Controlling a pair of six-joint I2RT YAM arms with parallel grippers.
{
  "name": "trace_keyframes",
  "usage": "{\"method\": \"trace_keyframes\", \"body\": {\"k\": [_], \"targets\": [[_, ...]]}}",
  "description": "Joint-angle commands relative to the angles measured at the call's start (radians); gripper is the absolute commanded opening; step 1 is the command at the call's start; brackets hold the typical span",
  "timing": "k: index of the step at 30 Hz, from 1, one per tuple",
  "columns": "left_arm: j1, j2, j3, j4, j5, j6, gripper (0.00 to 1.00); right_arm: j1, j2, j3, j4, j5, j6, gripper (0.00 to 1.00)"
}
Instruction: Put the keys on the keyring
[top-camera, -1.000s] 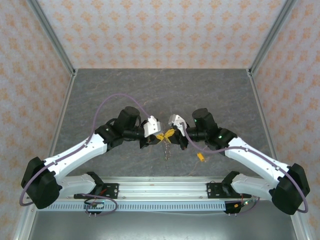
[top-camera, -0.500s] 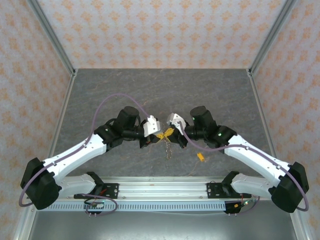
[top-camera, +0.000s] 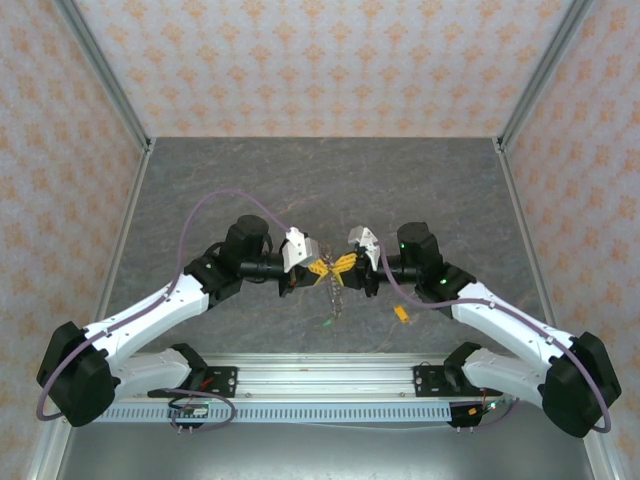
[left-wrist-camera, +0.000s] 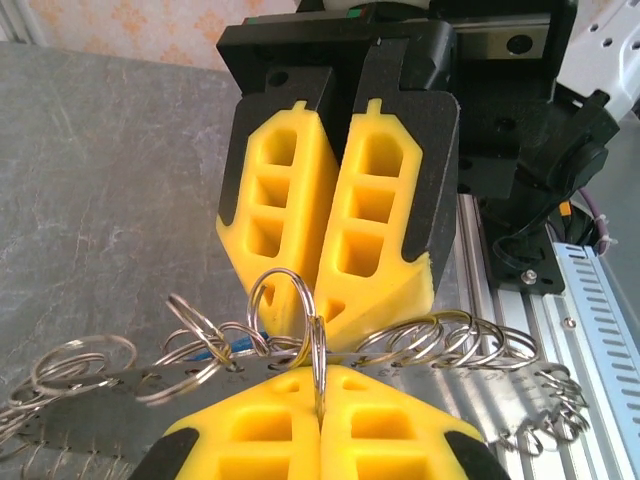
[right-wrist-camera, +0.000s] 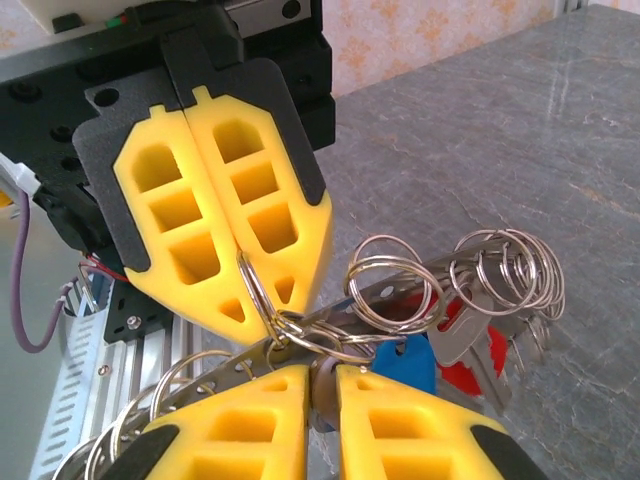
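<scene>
The keyring (left-wrist-camera: 470, 352) is a thin perforated metal strip strung with several small split rings; it hangs between both grippers in the top view, keyring (top-camera: 334, 295). My left gripper (left-wrist-camera: 320, 378) is shut on one upright split ring (left-wrist-camera: 318, 345). The right gripper (left-wrist-camera: 332, 312) faces it tip to tip, touching the strip. In the right wrist view my right gripper (right-wrist-camera: 322, 378) is part open around a grey-brown metal piece, apparently a key (right-wrist-camera: 322, 392), just under the strip. A blue key (right-wrist-camera: 408, 362) and a red key (right-wrist-camera: 468, 372) hang from rings beside it. The left gripper (right-wrist-camera: 262, 298) holds its ring opposite.
A yellow-orange key (top-camera: 400, 313) lies on the grey table (top-camera: 250, 180) to the right of the grippers, and a small green key (top-camera: 328, 322) lies under the hanging strip. The aluminium rail (top-camera: 320, 378) with the arm bases runs along the near edge.
Both wrists have levelled so the grippers now face each other more horizontally, tips still together. The right arm's elbow has shifted right and the left arm's slightly left.
</scene>
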Motion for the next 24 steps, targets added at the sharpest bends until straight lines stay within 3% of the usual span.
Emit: {"method": "trace_keyframes", "body": {"k": [1, 6, 13, 17, 24], "targets": [[0.003, -0.031, 0.001, 0.105, 0.055, -0.018, 0.0, -0.006, -0.002, -0.002, 0.047, -0.019, 0.02, 0.12], [0.003, -0.033, 0.022, 0.037, 0.024, 0.023, 0.0, -0.006, -0.013, 0.005, 0.027, -0.008, 0.019, 0.09], [0.003, -0.042, 0.034, -0.037, -0.043, 0.062, 0.0, -0.005, -0.109, 0.001, -0.048, 0.166, -0.086, 0.17], [0.001, -0.039, 0.046, -0.075, -0.05, 0.083, 0.0, -0.006, -0.125, 0.037, -0.13, 0.132, -0.17, 0.27], [0.001, -0.032, 0.077, -0.138, -0.022, 0.123, 0.0, 0.019, -0.101, 0.078, -0.123, 0.085, -0.217, 0.34]]}}
